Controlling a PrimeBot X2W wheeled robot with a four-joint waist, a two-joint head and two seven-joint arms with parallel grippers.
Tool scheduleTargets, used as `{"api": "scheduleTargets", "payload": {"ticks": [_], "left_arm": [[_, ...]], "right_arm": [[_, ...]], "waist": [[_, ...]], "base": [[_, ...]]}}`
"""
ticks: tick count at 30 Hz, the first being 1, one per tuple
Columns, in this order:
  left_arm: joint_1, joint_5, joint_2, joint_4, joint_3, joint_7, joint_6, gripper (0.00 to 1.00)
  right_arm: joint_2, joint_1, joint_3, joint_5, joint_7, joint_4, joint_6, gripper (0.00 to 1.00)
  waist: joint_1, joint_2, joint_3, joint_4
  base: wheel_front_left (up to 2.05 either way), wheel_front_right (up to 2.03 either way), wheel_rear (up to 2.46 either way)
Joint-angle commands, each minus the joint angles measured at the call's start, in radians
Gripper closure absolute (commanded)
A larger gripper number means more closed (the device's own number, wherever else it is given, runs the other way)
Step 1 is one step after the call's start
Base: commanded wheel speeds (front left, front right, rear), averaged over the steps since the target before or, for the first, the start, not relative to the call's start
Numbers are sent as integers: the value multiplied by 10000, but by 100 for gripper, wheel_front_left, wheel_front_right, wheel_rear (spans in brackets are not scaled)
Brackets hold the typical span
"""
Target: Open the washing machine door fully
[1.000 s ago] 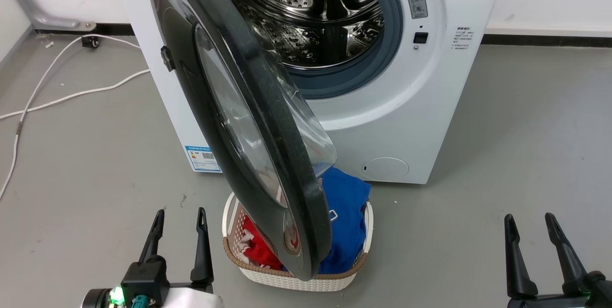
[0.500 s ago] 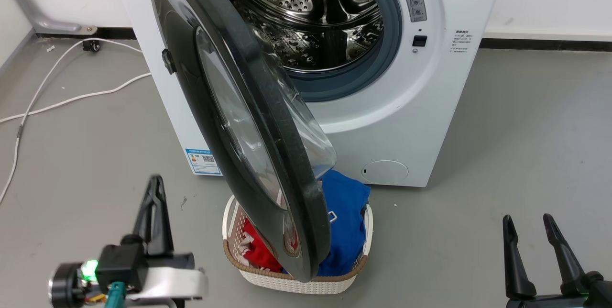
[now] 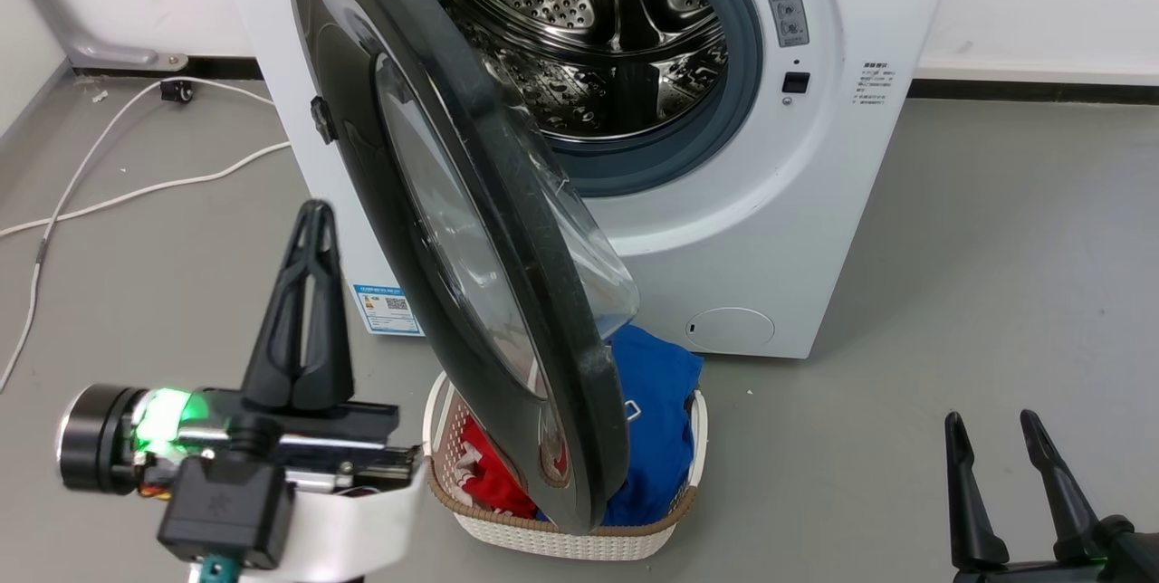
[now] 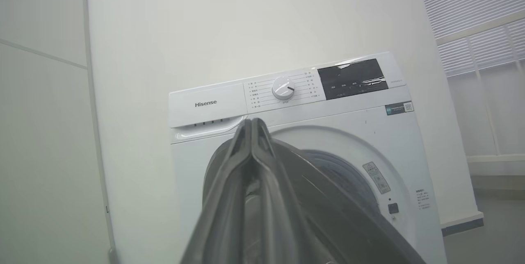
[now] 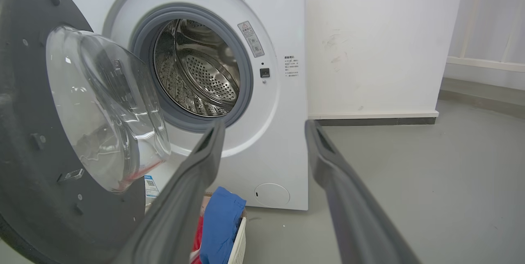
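The white washing machine (image 3: 797,203) stands against the wall, its steel drum (image 3: 598,31) exposed. The black round washing machine door (image 3: 349,85) hangs swung out towards me, nearly edge-on, its clear glass bowl (image 5: 106,108) facing the drum side. My left gripper (image 3: 314,207) is shut and empty, raised to the left of the door's outer face and apart from it. In the left wrist view its joined fingertips (image 4: 252,122) point at the machine's panel (image 4: 213,104), with the door (image 4: 336,190) to the right. My right gripper (image 3: 987,425) stands open and empty at the lower right, far from the door (image 5: 24,133).
A white woven basket (image 3: 561,538) with blue and red clothes sits on the floor under the door's lower edge. White cables (image 3: 136,194) trail across the grey floor at the left. Open floor (image 3: 996,248) lies to the machine's right.
My left gripper has shut, turned and risen from the lower left up beside the door. The door and right gripper have held still; the head view has shifted slightly.
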Motion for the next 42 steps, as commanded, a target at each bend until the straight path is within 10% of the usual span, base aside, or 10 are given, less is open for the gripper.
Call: {"api": "scheduleTargets", "payload": {"ticks": [1,23,42], "left_arm": [[-237,102,63,-235,-241,-24,-107,100],[-911,253,-69,359,-4809,-24,-1239,100],[-334,-433,62,2916,-5665,-24,-970,100]], "right_arm": [[25,48,2,51,-18,28,1,0],[24,6,43,145,-18,300,0,0],[24,-326,111,28,-18,566,1,0]], "waist": [[0,-1,2,-4],[0,-1,74,-206],[0,-1,521,-320]], "base": [[0,0,0],[0,0,0],[0,0,0]]}}
